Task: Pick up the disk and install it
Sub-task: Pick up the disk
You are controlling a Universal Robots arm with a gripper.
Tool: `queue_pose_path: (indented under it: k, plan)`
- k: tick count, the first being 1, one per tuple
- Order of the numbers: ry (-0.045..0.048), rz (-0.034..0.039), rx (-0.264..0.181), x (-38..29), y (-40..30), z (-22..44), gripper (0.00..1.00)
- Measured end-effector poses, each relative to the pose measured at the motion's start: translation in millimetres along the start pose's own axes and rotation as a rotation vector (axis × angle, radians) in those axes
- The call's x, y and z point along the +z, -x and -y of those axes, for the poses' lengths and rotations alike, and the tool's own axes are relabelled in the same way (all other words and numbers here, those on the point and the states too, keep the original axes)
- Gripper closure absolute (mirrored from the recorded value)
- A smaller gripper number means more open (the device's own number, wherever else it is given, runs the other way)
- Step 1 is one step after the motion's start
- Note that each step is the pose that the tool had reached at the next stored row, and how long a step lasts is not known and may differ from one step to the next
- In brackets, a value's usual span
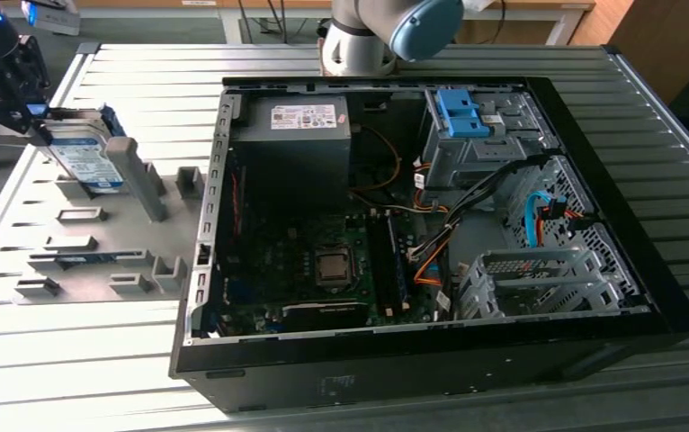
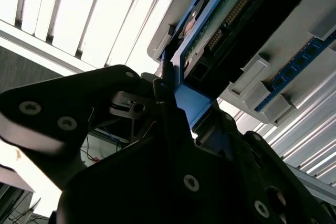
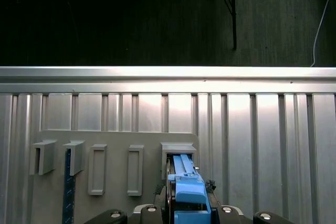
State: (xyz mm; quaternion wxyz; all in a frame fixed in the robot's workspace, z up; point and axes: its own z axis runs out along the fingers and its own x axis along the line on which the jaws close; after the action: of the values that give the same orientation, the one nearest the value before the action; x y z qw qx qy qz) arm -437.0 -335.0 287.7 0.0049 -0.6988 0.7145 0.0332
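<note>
The disk stands on edge in a slot of the grey fixture plate at the exterior view's left; its white-and-blue label faces the camera. My gripper is at the disk's upper end, jaws on either side of it. In the second wrist view a thin finger lies against the disk's blue side rail, and the green circuit board side of the disk shows beyond. In the first wrist view the blue rail sits between the jaws, just in front of the fixture slot.
An open black computer case lies to the exterior view's right of the fixture, with a grey power supply box, a motherboard and a drive cage holding a bare blue bracket. Several grey holders stand on the fixture. The ribbed metal table carries everything.
</note>
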Motion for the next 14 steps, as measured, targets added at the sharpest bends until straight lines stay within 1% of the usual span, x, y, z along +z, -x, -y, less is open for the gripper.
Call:
queue_pose_path:
  k: [12,14]
  plan:
    - [-0.0001,-0.0008,0.0,0.0,0.0,0.0,0.63]
    - [-0.0001,-0.0008,0.0,-1.2,0.1,0.0,0.63]
